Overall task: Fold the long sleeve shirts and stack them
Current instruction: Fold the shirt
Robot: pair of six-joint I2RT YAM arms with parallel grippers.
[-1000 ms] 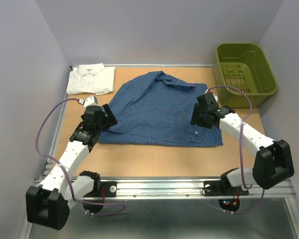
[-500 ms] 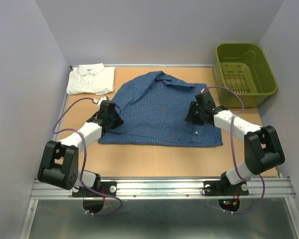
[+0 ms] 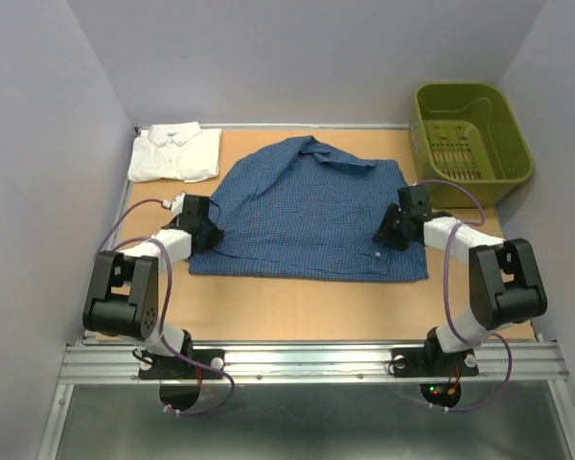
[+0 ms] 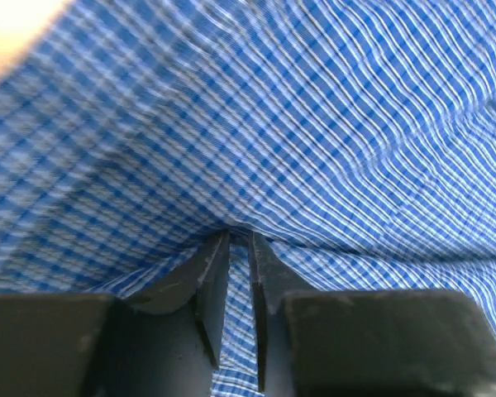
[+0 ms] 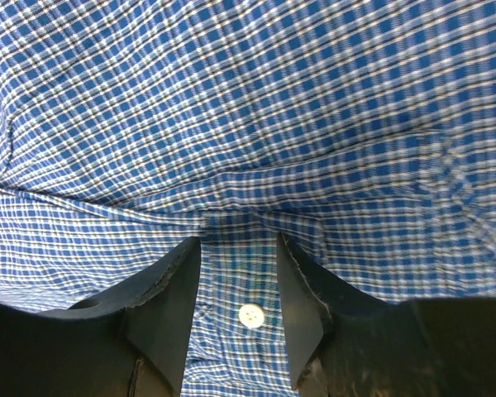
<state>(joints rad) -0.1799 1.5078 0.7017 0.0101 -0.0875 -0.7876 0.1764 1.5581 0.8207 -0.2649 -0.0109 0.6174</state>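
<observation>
Top external view: the dark blue checked shirt (image 3: 311, 206) lies spread on the surface (image 3: 297, 307), collar far, wider than deep. At its left edge the left hand (image 4: 240, 238) pinches cloth, fingers nearly together. At the right edge the right hand (image 5: 240, 240) straddles fabric, fingers apart.

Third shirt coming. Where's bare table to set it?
Widest bare strip: between the blue shirt and the near rail. A smaller patch lies between that shirt and the basket. Crowded: white shirt in the far left corner; left gripper and right gripper at the blue shirt's sides.
</observation>
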